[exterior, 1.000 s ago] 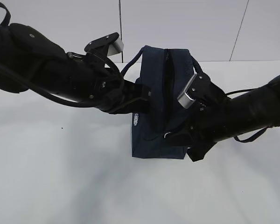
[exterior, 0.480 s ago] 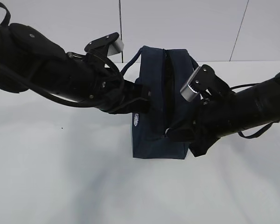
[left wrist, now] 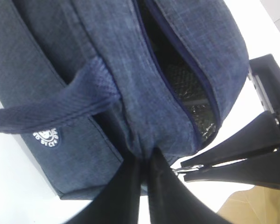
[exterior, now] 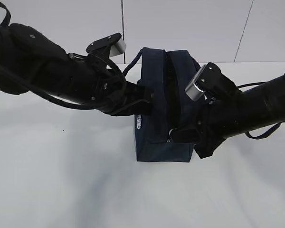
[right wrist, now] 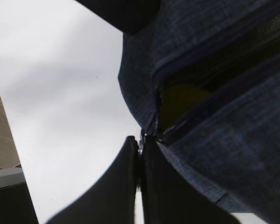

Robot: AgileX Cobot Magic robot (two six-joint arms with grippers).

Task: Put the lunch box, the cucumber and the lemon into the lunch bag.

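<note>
The navy lunch bag (exterior: pixel 154 137) stands mid-table, its top zipper (left wrist: pixel 177 70) partly open onto a silvery lining. From the left, my left gripper (exterior: pixel 145 97) reaches in; in the left wrist view, this gripper (left wrist: pixel 144 156) is shut on a fold of the bag's fabric beside the zipper's end. My right gripper (exterior: pixel 173 135) is at the bag's near end. Seen from the right wrist, it (right wrist: pixel 141 140) is shut on the metal zipper pull (right wrist: pixel 141 138). A dull yellow shape (right wrist: pixel 177 98) shows inside the opening, perhaps the lemon. The lunch box and the cucumber are hidden.
The white table (exterior: pixel 61 180) runs round the bag to a pale wall (exterior: pixel 180 23) behind it. Both black arms (exterior: pixel 47 71) cross the table at bag height. One handle loop (left wrist: pixel 51 109) hangs over the bag's logo side.
My right arm has shifted a little to the right and up, still gripping the pull, and the bag's top has tugged with it. The left arm has stayed put.
</note>
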